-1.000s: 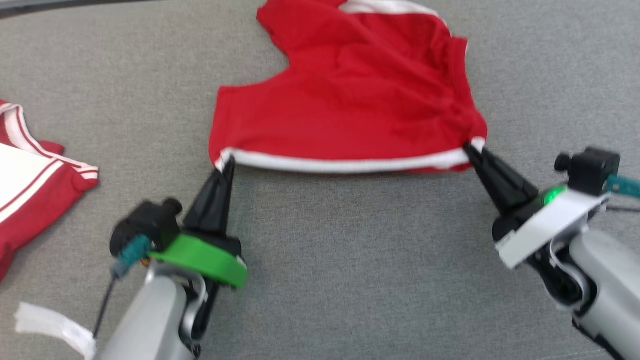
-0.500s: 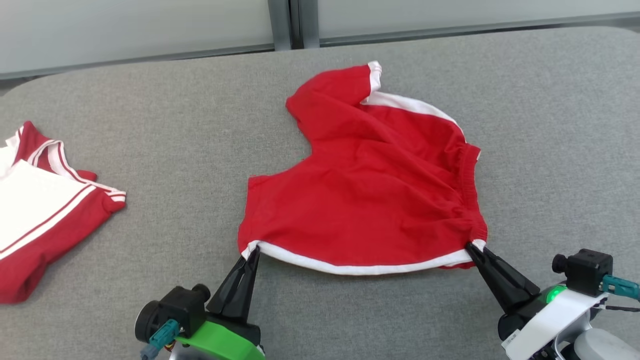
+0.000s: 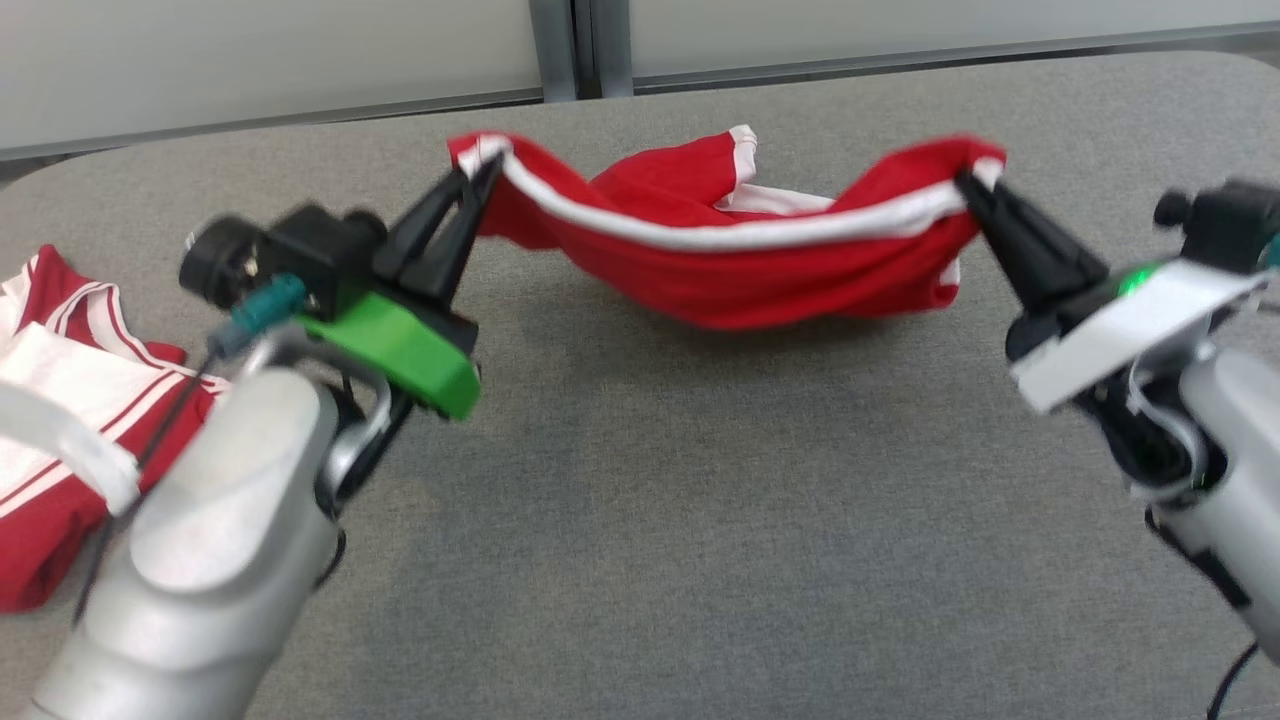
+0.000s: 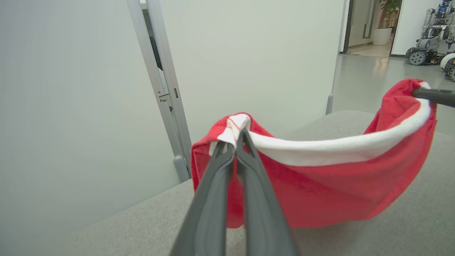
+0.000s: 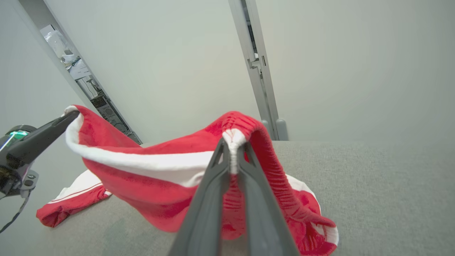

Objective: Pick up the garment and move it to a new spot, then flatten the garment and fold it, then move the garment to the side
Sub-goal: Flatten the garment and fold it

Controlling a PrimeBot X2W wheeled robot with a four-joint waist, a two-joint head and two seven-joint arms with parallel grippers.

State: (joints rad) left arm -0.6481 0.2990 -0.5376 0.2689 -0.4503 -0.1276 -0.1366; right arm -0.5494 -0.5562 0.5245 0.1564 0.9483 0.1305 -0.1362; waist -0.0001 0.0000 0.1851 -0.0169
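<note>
**Red garment** (image 3: 740,270), white-trimmed: upper centre of the head view. It is suspended by its white hem, which sags between two held corners. The near body of the cloth hangs clear of the grey table (image 3: 640,520). The far part, toward the top centre, appears to rest on the surface, though blur prevents certainty.

**Left gripper** (image 3: 478,180): upper left of centre, fingers pressed together and pinching the left hem corner. Its wrist view confirms the white trim nipped at the tips.

**Right gripper** (image 3: 970,187): upper right, likewise pinching the right corner, at the gathered elastic seam.

**Second red-and-white garment** (image 3: 60,400): lies at the left edge, well apart and untouched.

**Assessment:** The garment is gripped at both corners and held up. This is either the pick-up in hand or a fold carrying the near hem over the far part; the frames do not decide which. The cloth is bunched and creased, not flat, and no finished fold is visible. Flattening, folding and the move aside are judged outstanding.
</note>
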